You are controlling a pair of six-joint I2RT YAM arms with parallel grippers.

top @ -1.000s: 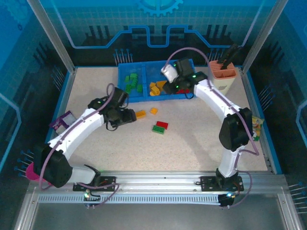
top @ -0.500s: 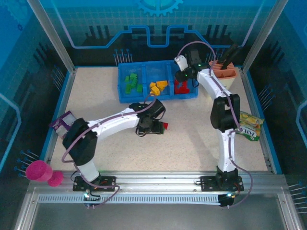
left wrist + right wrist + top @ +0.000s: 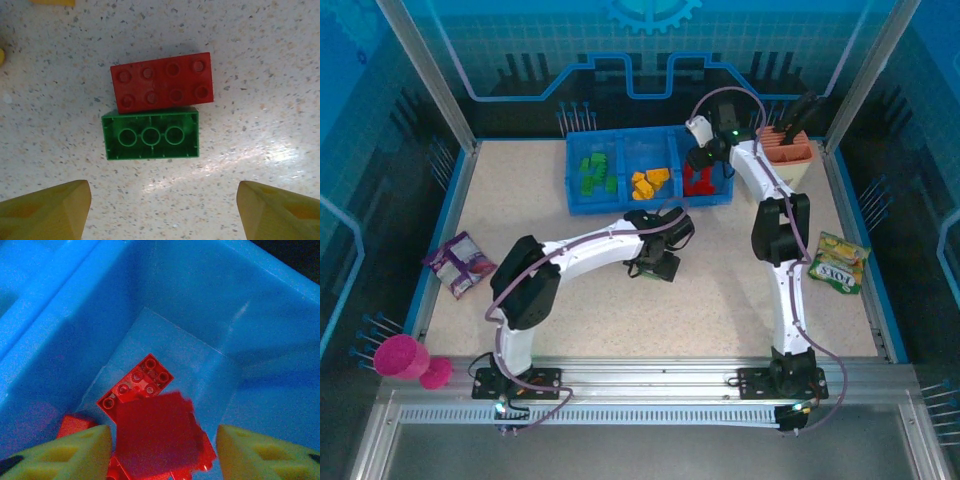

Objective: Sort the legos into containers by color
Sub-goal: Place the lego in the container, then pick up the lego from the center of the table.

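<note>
**Legos.** In the left wrist view, a red brick (image 3: 162, 82) lay studs up, showing two rows of four studs. A green brick (image 3: 150, 135) lay underside up, showing three round tubes inside its walls. Their long sides touched. Both lay on the speckled table surface (image 3: 260, 60), near its middle.

**Left gripper.** The left gripper (image 3: 162, 205) hung over this pair. Its yellow fingertips (image 3: 45, 210) were wide apart, one on either side of the green brick and clear of it.

**Containers.** The blue tray (image 3: 572, 190) stood at the middle of the far edge. Its left compartment held green bricks (image 3: 595, 172), the middle one yellow-orange bricks (image 3: 650, 182) and the right one red bricks (image 3: 698, 182).

**Right gripper.** The right gripper (image 3: 162, 450) hung over the right compartment with its jaws apart. A blurred red block (image 3: 155, 432) showed in the gap between them, above a heap of red bricks (image 3: 142, 382) on the blue floor.

**Other objects.** A cream holder (image 3: 785, 165) stood at the far right corner. A purple packet (image 3: 460, 263) lay by the left edge. A yellow-green packet (image 3: 838, 262) lay by the right edge; its pale lettering was too small to read.
</note>
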